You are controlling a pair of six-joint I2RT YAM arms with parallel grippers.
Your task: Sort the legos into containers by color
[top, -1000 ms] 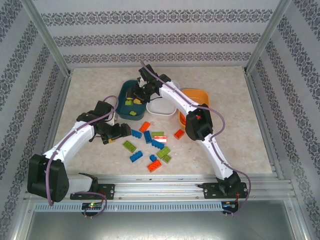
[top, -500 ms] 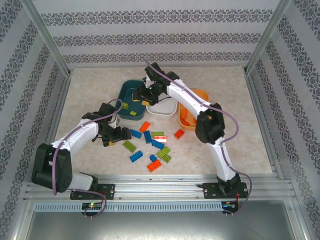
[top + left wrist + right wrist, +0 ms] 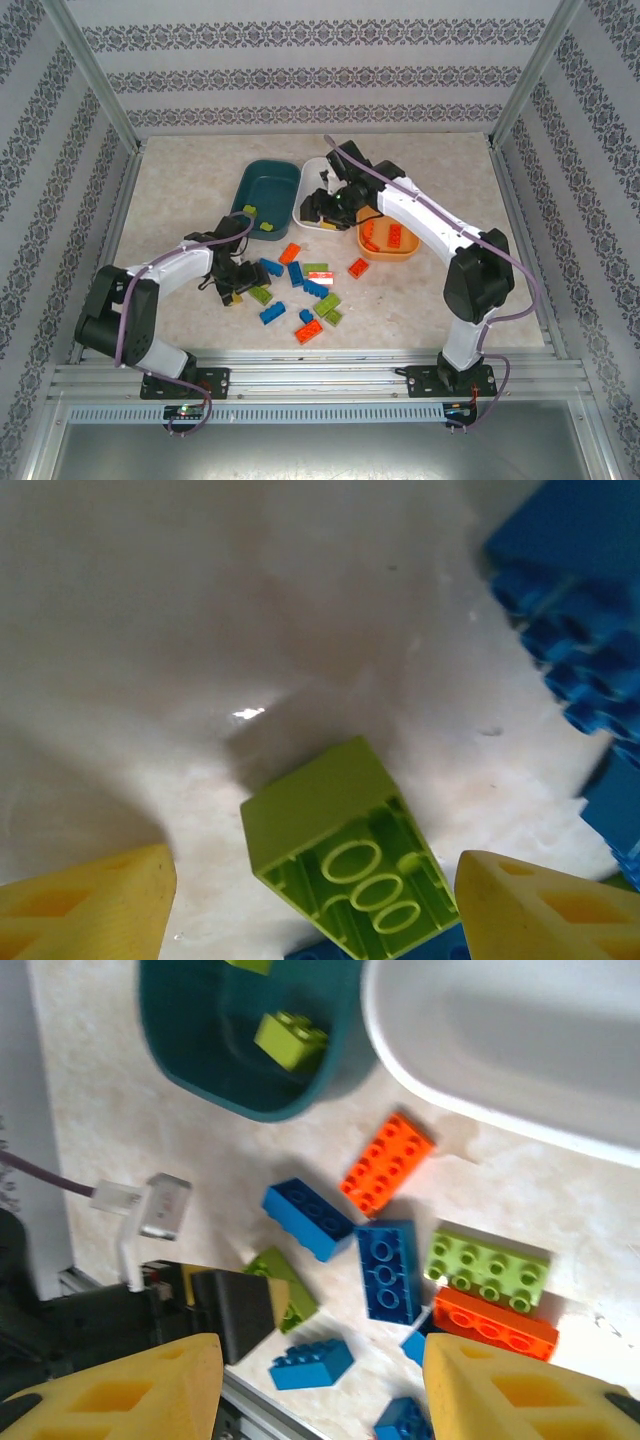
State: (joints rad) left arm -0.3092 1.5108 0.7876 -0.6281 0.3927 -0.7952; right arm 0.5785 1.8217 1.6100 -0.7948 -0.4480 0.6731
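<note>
Down on the table (image 3: 180, 180), at the front left of the loose bricks (image 3: 318, 269), my left claw (image 3: 233, 287) sits low around one green brick (image 3: 320, 825). Its yellow fingers (image 3: 90, 905) are apart, one on each side of the brick, and I can't see them touching it. The brick is tipped over, so I look into its hollow bottom. I think this is the grab step, and the squeeze is not done yet.

What could go wrong? The brick lies crooked between the fingers. If I squeeze on a corner, it could spin or pop out. A blue brick (image 3: 575, 610) is near it, and another bit of blue peeks out right under it. The fingers could bump those or pinch blue and green together. Then blue could land in the wrong tub.

My right claw (image 3: 318, 1365) hangs up by the near side of the white tub (image 3: 520, 1050), fingers apart, nothing between them. Two other green bricks (image 3: 290, 1040) lie in the teal tub (image 3: 272, 180), so this one should go there too. Orange bricks (image 3: 395, 236) lie in the orange tub (image 3: 410, 253). Both arms reach toward the middle, so they could knock each other if I carry the brick up too fast.
</note>
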